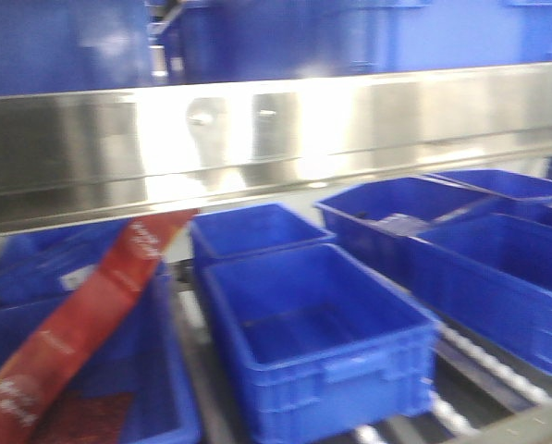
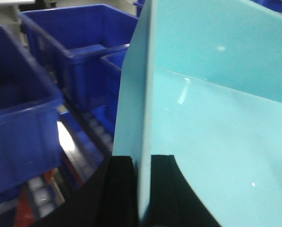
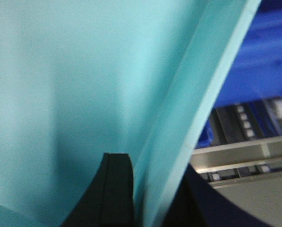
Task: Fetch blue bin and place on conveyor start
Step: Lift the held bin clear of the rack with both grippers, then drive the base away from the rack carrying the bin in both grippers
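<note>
royal-blue plastic bins (image 1: 317, 342) in rows on roller track (image 1: 484, 365), beneath stainless steel shelf rail (image 1: 349, 120). pale turquoise plastic tub (image 2: 216, 118) walls sit inside left end effector (image 2: 140, 163) and right end effector (image 3: 152, 179).

The blue bin (image 2: 216, 118) is plain pale turquoise. The left claw (image 2: 141, 163) and right claw (image 3: 152, 165) are black. The crates (image 1: 322, 342) are royal blue, the shelf rail (image 1: 276, 139) shiny silver, and the lower-left strip (image 1: 81, 324) red with white print.

- The left gripper (image 2: 143, 161) is closed tight on a thin wall of the blue bin (image 2: 216, 118). Its two black fingers (image 2: 118, 189) sit one on each side of the wall.
- The right gripper (image 3: 152, 165) pinches a wall of the bin too, with one black finger on each side.
</note>
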Available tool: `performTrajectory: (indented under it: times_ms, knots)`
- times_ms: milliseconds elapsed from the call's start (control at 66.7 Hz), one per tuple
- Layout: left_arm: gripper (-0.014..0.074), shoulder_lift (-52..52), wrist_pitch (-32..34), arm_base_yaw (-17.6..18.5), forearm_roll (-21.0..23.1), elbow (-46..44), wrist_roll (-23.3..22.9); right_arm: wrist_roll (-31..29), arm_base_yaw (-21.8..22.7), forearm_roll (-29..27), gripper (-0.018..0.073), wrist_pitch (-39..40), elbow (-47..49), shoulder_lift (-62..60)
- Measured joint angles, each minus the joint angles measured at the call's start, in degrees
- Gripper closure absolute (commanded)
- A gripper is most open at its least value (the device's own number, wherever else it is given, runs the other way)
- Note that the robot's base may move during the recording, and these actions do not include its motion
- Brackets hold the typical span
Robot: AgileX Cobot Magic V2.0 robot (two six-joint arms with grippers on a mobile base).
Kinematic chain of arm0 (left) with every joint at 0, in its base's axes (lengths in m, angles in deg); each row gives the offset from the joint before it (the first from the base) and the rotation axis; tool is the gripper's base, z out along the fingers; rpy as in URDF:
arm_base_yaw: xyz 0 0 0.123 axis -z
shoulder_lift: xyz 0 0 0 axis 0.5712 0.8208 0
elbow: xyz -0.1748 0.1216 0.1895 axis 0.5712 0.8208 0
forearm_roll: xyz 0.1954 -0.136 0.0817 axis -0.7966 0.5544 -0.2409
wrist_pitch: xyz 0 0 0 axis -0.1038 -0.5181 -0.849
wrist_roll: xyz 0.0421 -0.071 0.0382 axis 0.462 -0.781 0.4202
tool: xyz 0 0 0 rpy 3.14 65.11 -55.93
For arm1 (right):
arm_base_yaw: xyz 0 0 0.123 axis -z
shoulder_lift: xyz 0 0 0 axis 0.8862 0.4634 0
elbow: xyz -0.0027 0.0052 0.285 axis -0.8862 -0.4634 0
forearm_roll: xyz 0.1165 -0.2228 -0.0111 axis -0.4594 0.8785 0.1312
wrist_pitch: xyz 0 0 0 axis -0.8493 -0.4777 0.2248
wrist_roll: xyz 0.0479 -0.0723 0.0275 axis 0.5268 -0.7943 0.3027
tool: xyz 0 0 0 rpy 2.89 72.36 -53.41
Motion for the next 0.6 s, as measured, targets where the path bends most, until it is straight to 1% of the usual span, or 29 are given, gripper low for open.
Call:
performTrajectory:
  times_ms: [225,599]
  knots:
    - [0.0708,0.0,0.0,0.0,-0.6,0.0,0.0,0.0,0.0,0.0,0.0711,0.4,0.0,0.0]
    - [0.0708,0.0,0.8,0.0,-1.4,0.0,-0.1,-0.2,0.0,0.2,0.0711,5.4,-0.1,0.0]
